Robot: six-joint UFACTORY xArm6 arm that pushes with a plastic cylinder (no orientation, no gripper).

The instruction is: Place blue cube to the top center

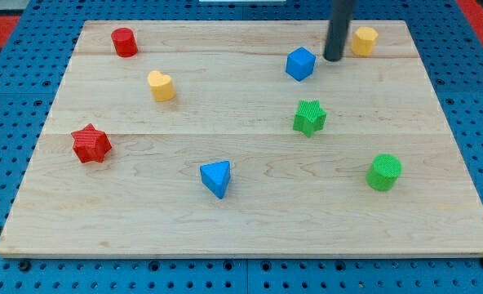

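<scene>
Blue cube (301, 63) sitting near the view's top, right of centre on the tabletop (241, 204) | my tip (334, 59) resting just beside its right edge, contact unclear | yellow block (365, 40) lying just right of rod | green star (309, 118) lying below cube | jaws: none showing, rod only, state not telling

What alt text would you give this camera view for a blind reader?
My tip sits just right of the blue cube near the wooden board's top edge. Seven other coloured blocks, red, yellow, green and blue, lie scattered around.
</scene>
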